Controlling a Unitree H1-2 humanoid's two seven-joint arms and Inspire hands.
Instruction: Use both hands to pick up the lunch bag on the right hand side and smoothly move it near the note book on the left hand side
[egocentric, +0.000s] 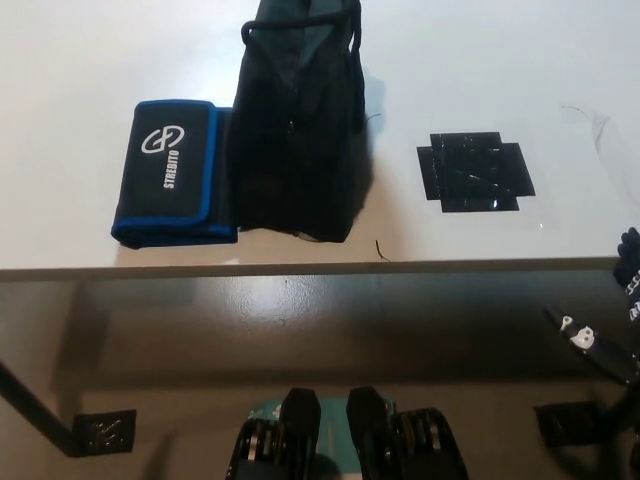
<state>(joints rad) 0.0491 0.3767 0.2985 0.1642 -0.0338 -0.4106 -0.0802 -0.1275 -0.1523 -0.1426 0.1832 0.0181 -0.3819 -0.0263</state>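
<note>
I can see only a sliver of my right hand, cut off by the picture's right edge just past the tabletop's near edge, so I can't tell how its fingers stand. My left hand is out of the picture entirely. The lunch bag's top runs off the upper edge.

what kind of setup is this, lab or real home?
Most likely a lab test bench: a bare white table with a black tape cross marking a placement spot, and only staged props, a black lunch bag beside a blue-edged fabric case.
</note>
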